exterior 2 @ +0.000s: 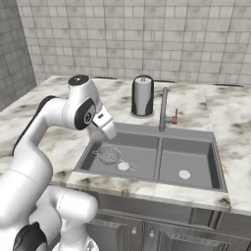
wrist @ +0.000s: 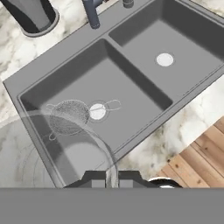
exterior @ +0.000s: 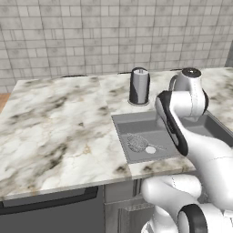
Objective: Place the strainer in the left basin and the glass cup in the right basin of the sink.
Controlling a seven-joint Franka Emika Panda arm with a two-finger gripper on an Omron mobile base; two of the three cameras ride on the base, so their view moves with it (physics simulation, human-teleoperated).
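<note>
Silvery wire-mesh strainer (wrist: pixel 68 114) lies in left basin (wrist: pixel 127 94) by its white drain. Hand (wrist: pixel 112 178) clamped on clear glass cup (wrist: pixel 52 148) above the counter edge. Suggest: carry level over divider, lower into right basin (wrist: pixel 192 39), then release.

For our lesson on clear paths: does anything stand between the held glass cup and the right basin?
Nothing visible does. The gripper holds the glass cup above the left basin; only the low divider lies between it and the right basin. The faucet stands at the back rim, aside.
</note>
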